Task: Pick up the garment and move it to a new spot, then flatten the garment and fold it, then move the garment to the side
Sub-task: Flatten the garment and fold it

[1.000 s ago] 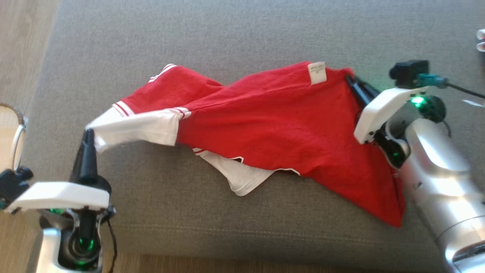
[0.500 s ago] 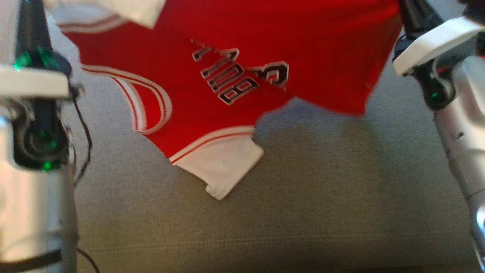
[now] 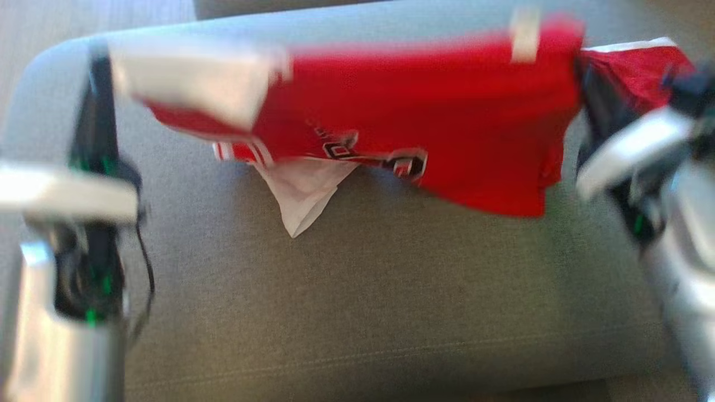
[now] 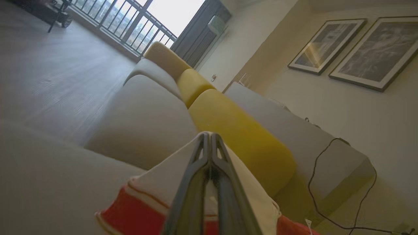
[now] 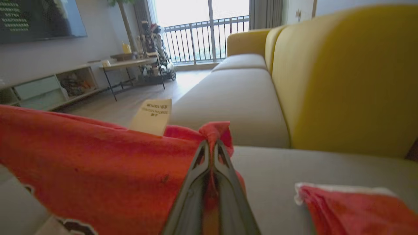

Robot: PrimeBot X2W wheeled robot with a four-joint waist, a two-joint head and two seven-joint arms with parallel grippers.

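Note:
The garment (image 3: 424, 111) is a red jersey with white sleeves and dark lettering. It hangs stretched between my two grippers above the grey sofa seat (image 3: 391, 290), blurred in the head view. My left gripper (image 3: 100, 64) is shut on the white sleeve end (image 4: 163, 182); in the left wrist view its fingertips (image 4: 209, 135) meet over the cloth. My right gripper (image 3: 584, 78) is shut on the red hem corner (image 5: 214, 129), beside a white label (image 5: 152, 116). A loose white sleeve (image 3: 301, 195) dangles towards the seat.
A second red cloth (image 3: 637, 67) lies on the seat at the right, close to my right gripper (image 5: 356, 209). Yellow back cushions (image 5: 343, 81) line the sofa. Wooden floor (image 3: 33, 22) is on the left. A black cable (image 4: 320, 182) runs behind the sofa.
Both grippers have lifted the garment off the seat, so it now hangs spread between them. The head camera has shifted a lot across the frames.

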